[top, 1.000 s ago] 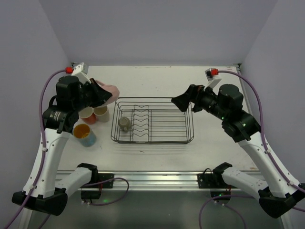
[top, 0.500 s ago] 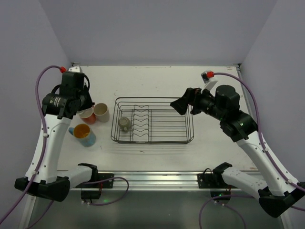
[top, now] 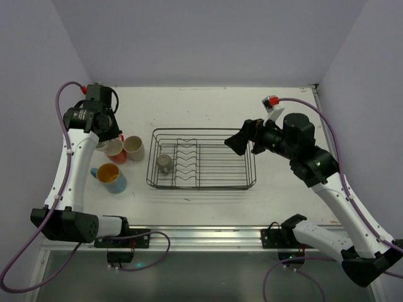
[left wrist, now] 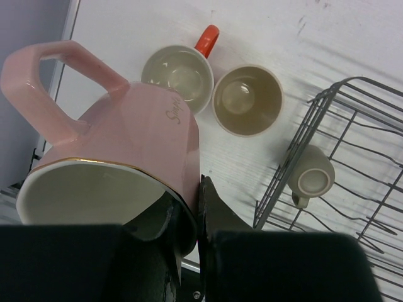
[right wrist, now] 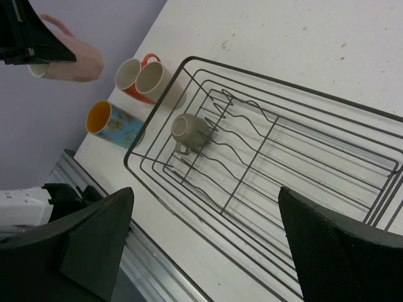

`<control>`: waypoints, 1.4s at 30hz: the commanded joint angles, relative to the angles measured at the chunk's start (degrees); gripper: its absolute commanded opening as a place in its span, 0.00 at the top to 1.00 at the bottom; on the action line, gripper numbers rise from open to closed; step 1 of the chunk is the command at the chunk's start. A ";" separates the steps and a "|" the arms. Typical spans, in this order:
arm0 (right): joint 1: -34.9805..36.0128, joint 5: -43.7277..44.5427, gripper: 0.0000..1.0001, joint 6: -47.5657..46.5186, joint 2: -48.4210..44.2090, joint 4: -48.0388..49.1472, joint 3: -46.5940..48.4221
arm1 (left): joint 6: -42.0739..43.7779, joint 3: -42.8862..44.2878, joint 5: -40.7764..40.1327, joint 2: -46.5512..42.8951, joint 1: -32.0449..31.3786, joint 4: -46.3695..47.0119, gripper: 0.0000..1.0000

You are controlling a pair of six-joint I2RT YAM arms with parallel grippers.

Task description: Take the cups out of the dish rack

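My left gripper [left wrist: 200,211] is shut on the rim of the pink cup [left wrist: 119,141], one finger inside it and one outside. It holds the cup tilted above the table, left of the orange cup [left wrist: 177,75]. In the top view the left gripper [top: 102,129] hangs over that spot and hides most of the pink cup. The beige cup [top: 133,148] stands beside the orange cup [top: 115,151], with the light blue cup [top: 110,177] nearer the front. The olive-grey cup [right wrist: 191,129] lies in the left end of the dish rack [top: 201,130]. My right gripper [right wrist: 206,195] is open and empty, high over the rack's right part.
Upright wire dividers [top: 186,157] run across the middle of the rack. A purple wall [top: 38,75] stands close on the left of the left arm. The metal rail [top: 208,234] runs along the table's front edge.
My left arm has swung left with the pink cup, from the rack's left end to beyond the orange cup. The right gripper has hardly moved and is still open.
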 commanded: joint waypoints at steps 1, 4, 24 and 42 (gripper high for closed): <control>-0.16 -1.52 0.01 -1.22 -0.77 0.06 -0.39 | 3.04 3.34 -0.66 0.30 2.58 3.38 1.00; -0.16 -1.78 0.01 -1.31 -0.86 0.15 -0.48 | 3.83 1.67 1.19 1.00 3.98 4.87 1.00; -0.16 -1.43 0.01 -1.66 -0.25 0.41 -1.09 | 5.07 -1.94 8.75 7.67 8.12 10.59 1.00; -0.16 -1.26 0.01 -1.66 -0.42 0.41 -0.48 | 5.59 1.30 11.39 12.52 8.21 8.04 1.00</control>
